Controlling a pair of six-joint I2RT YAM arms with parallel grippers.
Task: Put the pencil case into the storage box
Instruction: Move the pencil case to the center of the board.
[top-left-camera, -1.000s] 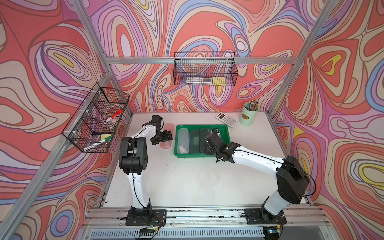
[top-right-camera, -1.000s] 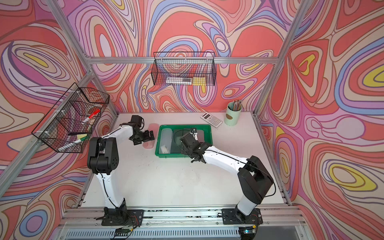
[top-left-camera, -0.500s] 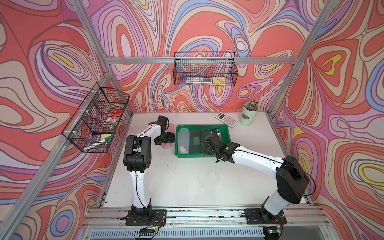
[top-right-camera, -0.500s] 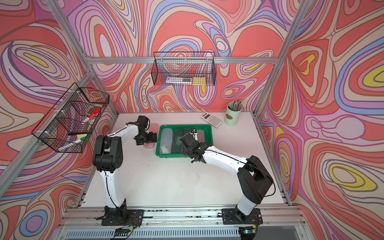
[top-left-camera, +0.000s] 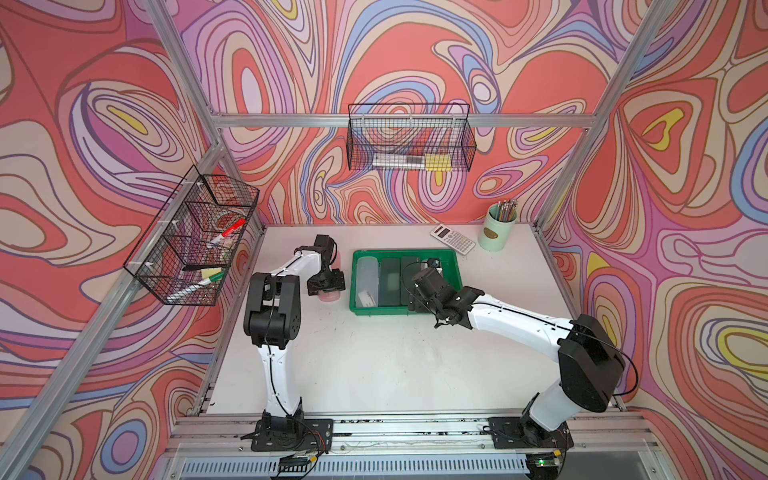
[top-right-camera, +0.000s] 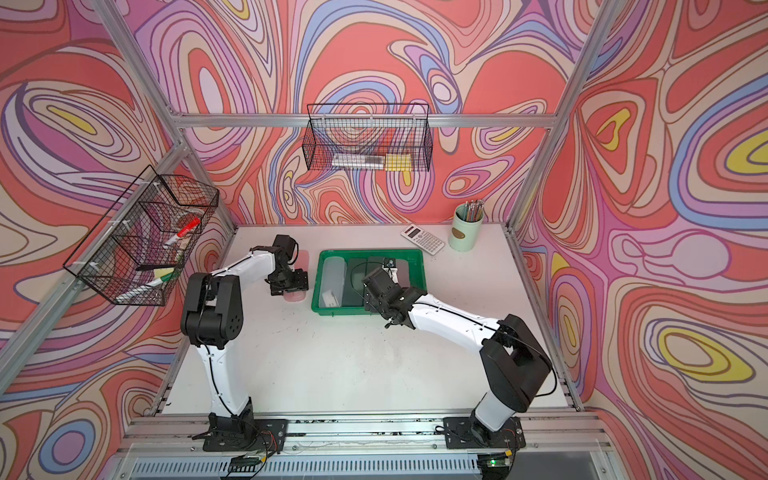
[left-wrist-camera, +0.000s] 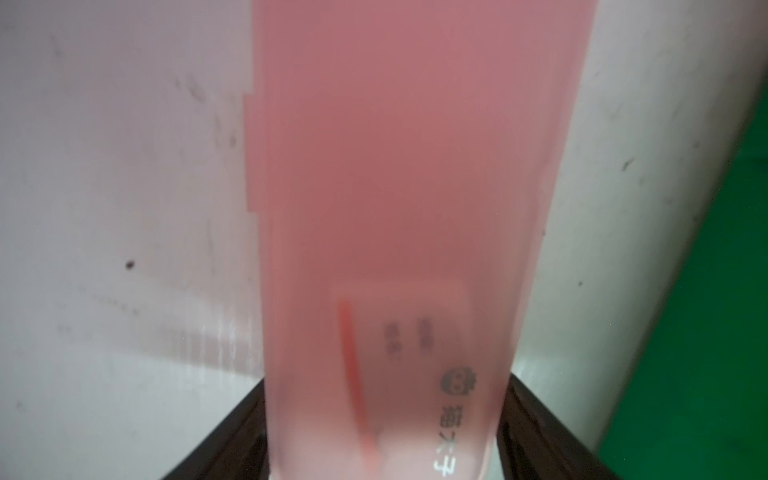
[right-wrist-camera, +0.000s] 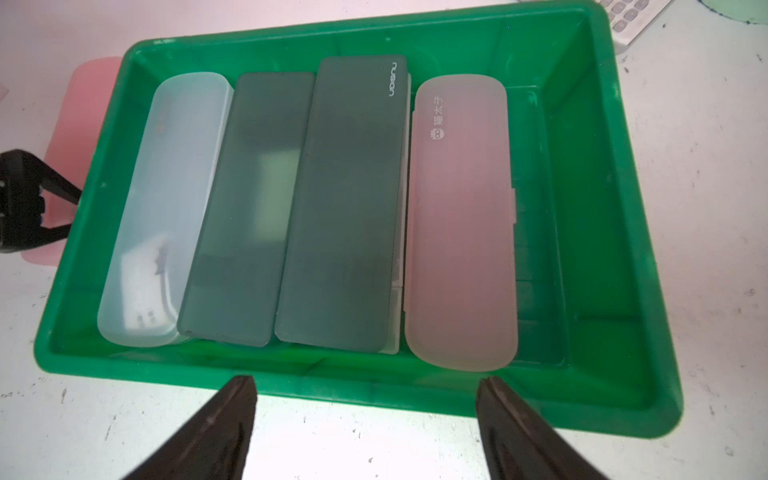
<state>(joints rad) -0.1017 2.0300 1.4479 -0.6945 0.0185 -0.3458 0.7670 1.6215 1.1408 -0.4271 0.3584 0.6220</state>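
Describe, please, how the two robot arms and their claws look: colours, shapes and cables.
The left arm and right arm look alike: glossy white links between bulky black joint housings, standing on black base plates. Thin black cables run along them. The left claw and right claw each have two dark, tapering, wedge-shaped fingers. No markings are readable.

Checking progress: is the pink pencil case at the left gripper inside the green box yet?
Out. The pink pencil case sits beside the storage box, outside its rim, at the left gripper.
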